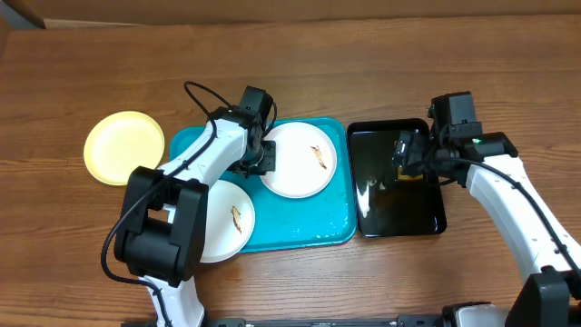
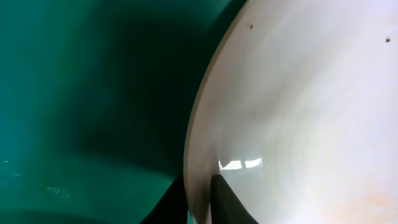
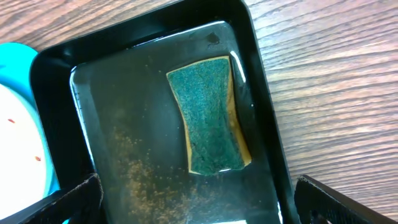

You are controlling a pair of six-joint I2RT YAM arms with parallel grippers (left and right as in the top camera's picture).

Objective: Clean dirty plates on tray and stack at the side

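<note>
**Left hand clamped on a white plate's rim**

Look first at the far white plate (image 1: 295, 168): it lies in the far right part of the turquoise tray (image 1: 309, 222), with a small brown smear (image 1: 320, 156) right of its middle. Your left hand (image 1: 261, 162) sits at that plate's left edge. In the left wrist view the dark fingers (image 2: 227, 202) stand nearly together, one over the rim and one just outside it. The hand is clenched on the plate's edge, with the plate's pale face filling the right of that view and green tray on the left.

Count three plates. The near white plate (image 1: 231, 238) rests at the tray's near left corner, also with a brown smear, and your left arm hides part of it. The yellow-green plate (image 1: 124, 147) lies off the tray, on the worktop (image 1: 363, 54) to its left, well apart from the other two, and no smear shows on it.

Count two trays: the turquoise one in the middle, and a black tray (image 1: 404, 213) just beside its right edge. The black tray is wet and glossy, with fine brown grit on its floor.

There is one sponge (image 3: 211, 118), green face up, lying in the black tray. Your right hand (image 1: 407, 156) hangs over it with the fingers spread wide — released, gripping nothing, touching nothing you can see.
</note>
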